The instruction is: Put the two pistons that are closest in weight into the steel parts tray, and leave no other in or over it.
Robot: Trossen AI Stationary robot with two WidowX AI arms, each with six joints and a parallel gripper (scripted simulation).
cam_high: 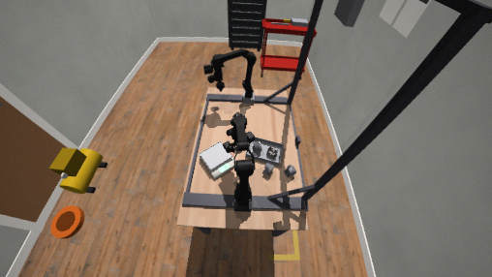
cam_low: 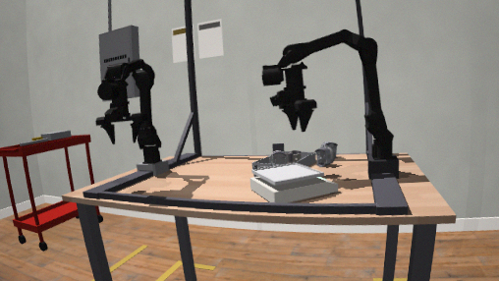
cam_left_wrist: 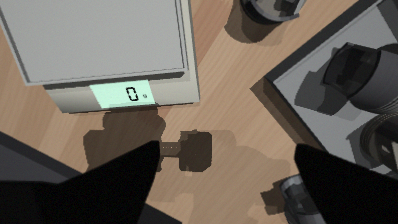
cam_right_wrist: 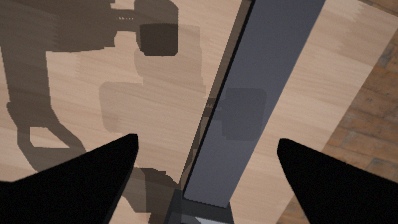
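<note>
The steel parts tray (cam_high: 280,154) (cam_left_wrist: 287,82) holds two pistons: one (cam_high: 257,148) (cam_left_wrist: 367,75) lies on its side, the other (cam_high: 272,152) (cam_left_wrist: 387,137) shows its hollow side. Outside it, one piston (cam_left_wrist: 275,6) stands between scale and tray, hidden by the arm in the top view. Another piston (cam_high: 267,169) (cam_left_wrist: 297,195) lies beside the tray's near side, and another (cam_high: 291,170) farther right. The scale (cam_high: 213,155) (cam_low: 290,174) (cam_left_wrist: 100,40) bears nothing; its display reads 0. My left gripper (cam_low: 299,130) (cam_left_wrist: 226,149) is open, high above the table near the scale. My right gripper (cam_low: 124,141) (cam_right_wrist: 208,143) is open, empty.
A dark frame (cam_low: 236,205) (cam_right_wrist: 255,100) runs around the table top (cam_low: 226,169). An upright post (cam_high: 304,58) and diagonal braces rise along one side. My right arm stands at the far end, away from the tray. A red cart (cam_high: 286,63) (cam_low: 46,147) stands beyond the table.
</note>
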